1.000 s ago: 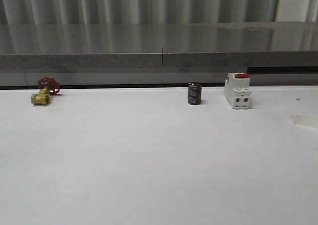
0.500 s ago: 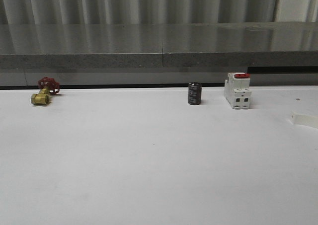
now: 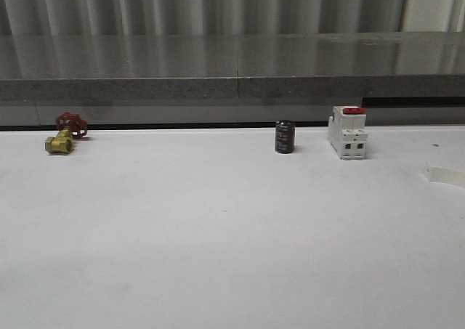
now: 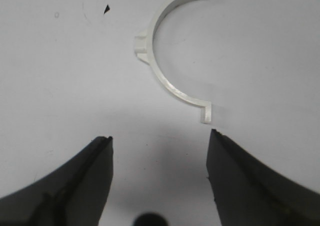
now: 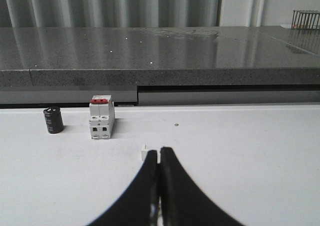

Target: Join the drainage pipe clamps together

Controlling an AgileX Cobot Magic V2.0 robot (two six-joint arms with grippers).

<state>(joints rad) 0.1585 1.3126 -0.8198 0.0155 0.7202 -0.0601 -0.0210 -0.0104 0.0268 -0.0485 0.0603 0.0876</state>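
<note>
One drainage pipe clamp [image 4: 161, 76], a white half-ring with a side tab and a stepped end, lies flat on the white table. My left gripper [image 4: 160, 137] hovers just short of it, open, with nothing between its black fingers [image 4: 85, 181]. My right gripper [image 5: 160, 150] is shut, well above the table. A small white tabbed piece of the second clamp [image 5: 144, 153] lies on the table beyond its tips, and white slivers show between the fingers. In the front view a white piece [image 3: 445, 173] of that clamp sits at the right edge.
Along the table's back edge stand a black cylinder [image 3: 284, 137], a white breaker with a red top [image 3: 347, 133] and a brass valve with a red handwheel [image 3: 64, 134]. A grey stone ledge [image 3: 232, 67] runs behind them. A small black mark [image 4: 106, 8] is on the table.
The white piece at the front view's right edge has not moved. Everything else on the table is as before.
</note>
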